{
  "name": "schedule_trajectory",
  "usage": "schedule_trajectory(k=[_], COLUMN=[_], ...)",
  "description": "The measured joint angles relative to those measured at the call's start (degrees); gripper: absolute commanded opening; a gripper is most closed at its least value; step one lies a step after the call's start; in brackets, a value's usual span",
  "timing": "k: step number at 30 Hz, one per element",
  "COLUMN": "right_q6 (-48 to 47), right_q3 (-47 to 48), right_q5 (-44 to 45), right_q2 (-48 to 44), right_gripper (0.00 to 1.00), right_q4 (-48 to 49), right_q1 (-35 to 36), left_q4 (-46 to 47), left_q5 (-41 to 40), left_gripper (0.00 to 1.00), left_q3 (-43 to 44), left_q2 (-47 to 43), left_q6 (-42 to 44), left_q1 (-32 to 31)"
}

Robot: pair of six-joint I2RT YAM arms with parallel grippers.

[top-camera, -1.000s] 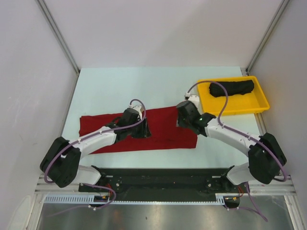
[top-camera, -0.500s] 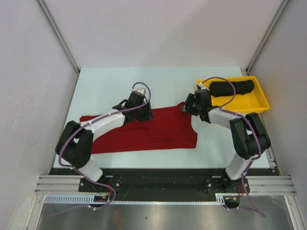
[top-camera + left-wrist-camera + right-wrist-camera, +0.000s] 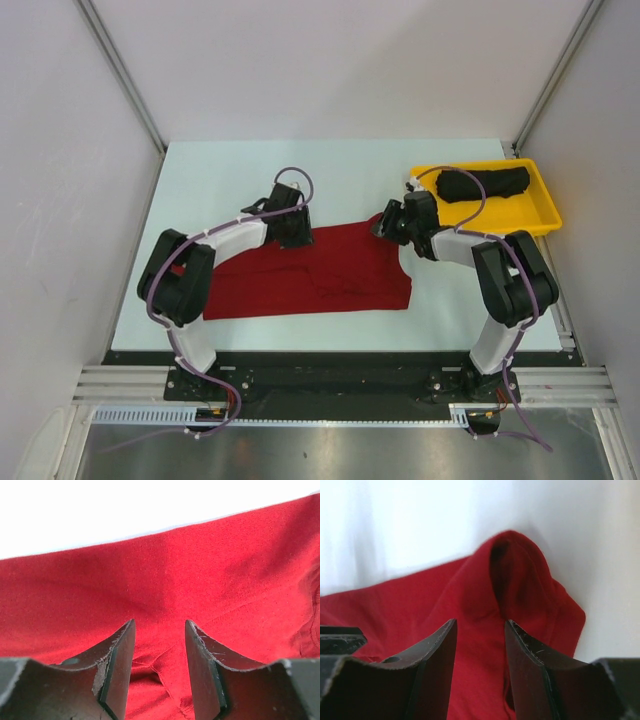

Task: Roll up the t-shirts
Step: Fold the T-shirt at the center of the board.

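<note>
The deep red t-shirt point(image 3: 330, 275) lies folded in a long band across the near middle of the table. My left gripper point(image 3: 295, 232) sits at its far edge, left of centre. Its jaws stand open with red cloth point(image 3: 165, 570) and a seam fold between them point(image 3: 160, 622). My right gripper point(image 3: 388, 225) is at the shirt's far right corner, open over a raised hump of red cloth point(image 3: 515, 565), with cloth lying between the fingers point(image 3: 480, 622). The black t-shirt point(image 3: 485, 183) lies rolled up in the yellow tray.
The yellow tray point(image 3: 520, 226) stands at the back right of the white table, just right of my right gripper. Grey walls with metal rails close in both sides. The arms' bases and a black rail run along the near edge.
Both grippers have moved from the middle of the red shirt to its far edge. The shirt's left end is now mostly hidden by my left arm.
</note>
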Motion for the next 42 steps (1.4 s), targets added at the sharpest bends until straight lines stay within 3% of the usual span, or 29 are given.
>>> schedule_trajectory(k=[5, 12, 15, 29, 35, 38, 39, 42], right_q6=[0.11, 0.87, 0.98, 0.81, 0.66, -0.04, -0.35, -1.22], right_q3=[-1.33, -1.7, -1.79, -1.79, -1.75, 0.24, 0.74, 1.73], right_q5=[-0.46, -0.26, 0.24, 10.97, 12.04, 12.07, 12.24, 12.85], right_q2=[1.11, 1.36, 0.87, -8.55, -3.23, -2.27, -2.03, -2.21], right_gripper=[0.44, 0.09, 0.02, 0.0, 0.08, 0.28, 0.39, 0.57], right_q4=[1.07, 1.53, 0.94, -14.51, -15.56, -15.74, -16.09, -17.77], right_q1=[0.09, 0.72, 0.87, 5.25, 4.9, 4.09, 4.07, 4.07], left_q4=[-0.22, -0.31, -0.33, -0.9, -1.16, -1.81, -1.79, -0.92], left_q5=[0.15, 0.13, 0.13, -0.13, 0.0, 0.35, 0.7, 1.92], left_gripper=[0.49, 0.49, 0.49, 0.48, 0.52, 0.55, 0.56, 0.57], left_q3=[0.87, 1.68, 1.68, 2.23, 2.54, 2.51, 2.32, -0.76], left_q2=[0.85, 2.03, 2.47, 3.87, 4.02, 2.73, 1.79, -3.34], left_q6=[0.17, 0.22, 0.24, 1.14, 1.51, 1.88, 1.88, 1.81], left_q1=[0.42, 1.03, 1.27, 2.32, 2.43, 2.45, 2.45, 2.49])
